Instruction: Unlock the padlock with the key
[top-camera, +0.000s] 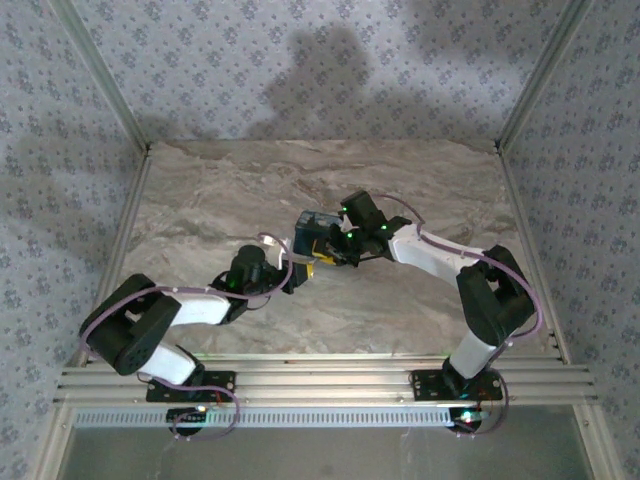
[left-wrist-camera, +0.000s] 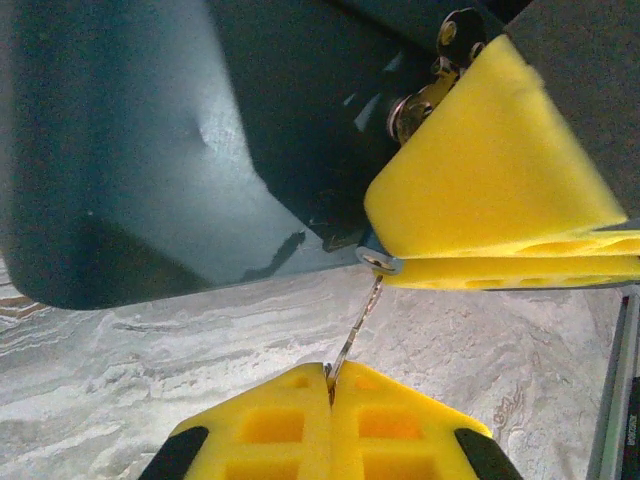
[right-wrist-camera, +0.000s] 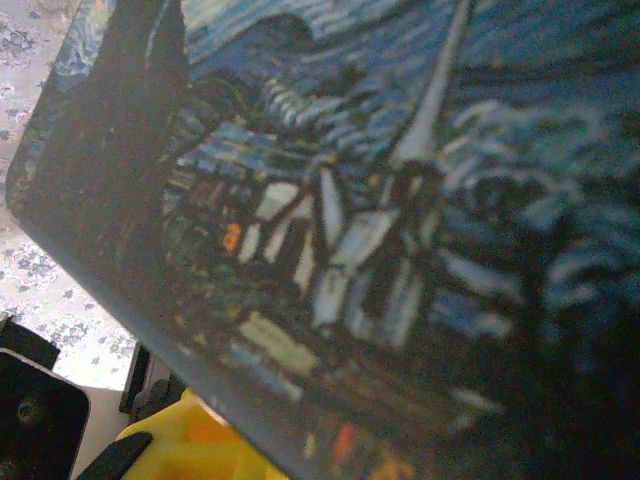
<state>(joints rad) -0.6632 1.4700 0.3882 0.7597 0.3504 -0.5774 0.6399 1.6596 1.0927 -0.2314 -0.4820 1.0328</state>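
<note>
1. Enclosure walls (top-camera: 300, 60): pale fabric with a small repeating floral print, on three sides of the scene.

2. Worktop (top-camera: 220, 190): marble-patterned, grey-beige. A slotted metal rail (top-camera: 320, 385) runs along its near edge.

3. Left arm (top-camera: 190, 310): black and white. Based at the near left and reaching toward the centre.

4. Right arm (top-camera: 440, 255): same build. Based at the near right and bent inward, meeting the left arm at mid-worktop.

5. Box (top-camera: 316, 224): dark blue-teal body with rounded corners.
   - Sits at the centre of the worktop between the two tools.
   - In the left wrist view it appears raised, with the worktop surface visible beneath its lower edge.
   - In the right wrist view the box's face carries a painted night scene of swirling sky, village roofs and a steeple, very close to the lens.

6. Right tool (top-camera: 335, 245): yellow fingers (left-wrist-camera: 480, 180).
   - The fingers are drawn close, with only a thin slit between them.
   - They are clamped on the small padlock, by the box's lower corner.
   - The box's metal latch shows beside the fingers.

7. Left tool (left-wrist-camera: 330, 378): yellow fingers pressed together, pinching the near end of the key. It sits just below and near the padlock, tip to tip with the right tool.

8. Key (left-wrist-camera: 355, 330): thin and metallic, seen edge-on. It slants up from the left tool to the padlock.

9. Metal ring (left-wrist-camera: 380, 261): small and silver, at the key's far end and touching the tip of the right tool's fingers. Whether it belongs to the key or to the lock cannot be told.
</note>
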